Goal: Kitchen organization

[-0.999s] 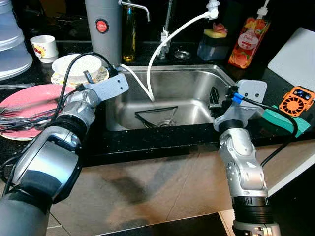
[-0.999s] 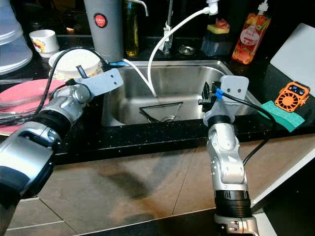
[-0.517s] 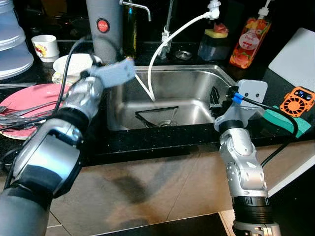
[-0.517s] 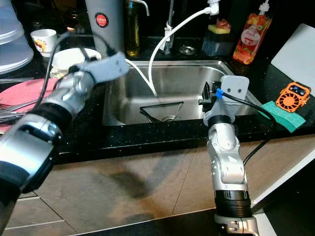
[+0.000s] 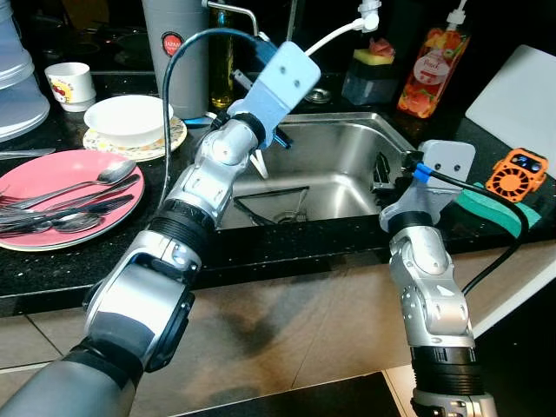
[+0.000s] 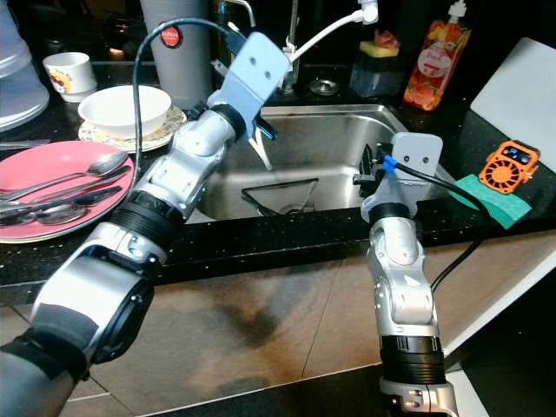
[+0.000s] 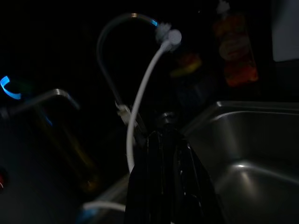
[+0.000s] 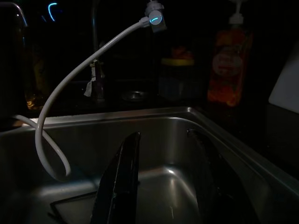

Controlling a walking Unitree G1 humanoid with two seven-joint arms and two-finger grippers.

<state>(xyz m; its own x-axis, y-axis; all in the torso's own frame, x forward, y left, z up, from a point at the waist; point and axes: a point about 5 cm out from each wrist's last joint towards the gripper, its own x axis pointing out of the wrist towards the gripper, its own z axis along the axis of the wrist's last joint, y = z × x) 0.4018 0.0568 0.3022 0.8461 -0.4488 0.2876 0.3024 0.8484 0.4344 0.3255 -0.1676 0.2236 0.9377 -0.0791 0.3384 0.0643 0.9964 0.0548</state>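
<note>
Left hand [image 7: 170, 179]: my fingers pressed together, raised over the sink [image 5: 347, 139] near the white hose [image 7: 140, 100].
Right hand [image 8: 168, 182]: my fingers spread, empty, at the sink's right rim.
Head views: pink plate [image 5: 52, 169] with spoons on the desk [image 5: 52, 269].

My left gripper [image 7: 170, 186]: fingers overlap in dark wrist view, gap unreadable. Wrist housing [image 5: 276, 82] hides faucet base beyond it. Bottle [image 7: 236, 51] past my fingertips: label too dim to read.

A round red label [image 5: 171, 43] with small, unreadable white lettering sits on the tall grey cylindrical canister [image 5: 178, 52], up and left of the left gripper [image 5: 261, 61].
</note>
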